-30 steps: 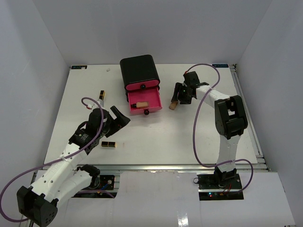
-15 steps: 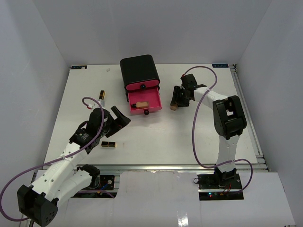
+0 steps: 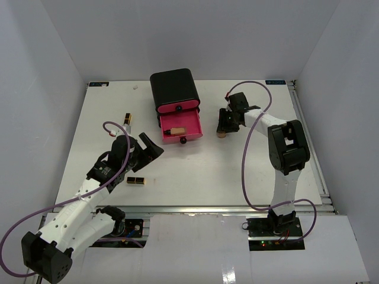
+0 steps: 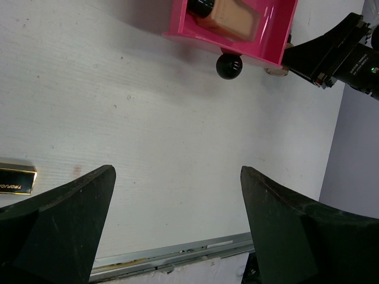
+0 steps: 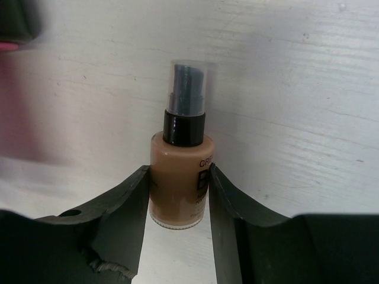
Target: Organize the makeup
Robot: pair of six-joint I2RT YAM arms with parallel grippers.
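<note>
In the left wrist view, the left edge cut off the lipstick case (image 4: 15, 179) and the top edge cut off the drawer bottle (image 4: 228, 13). In the right wrist view, the right gripper (image 5: 179, 189) had fingers (image 5: 127, 204) covering part of the label on the held bottle (image 5: 177, 154). Overhead, that bottle was mostly hidden.

The tan bottle (image 5: 180, 183) is glossy with a clear plastic cap (image 5: 190, 74), the table (image 5: 296, 89) matt and grained.

walls (image 3: 53, 53): plain white | table (image 3: 237, 177): white, metal-railed near edge | light: even
</note>
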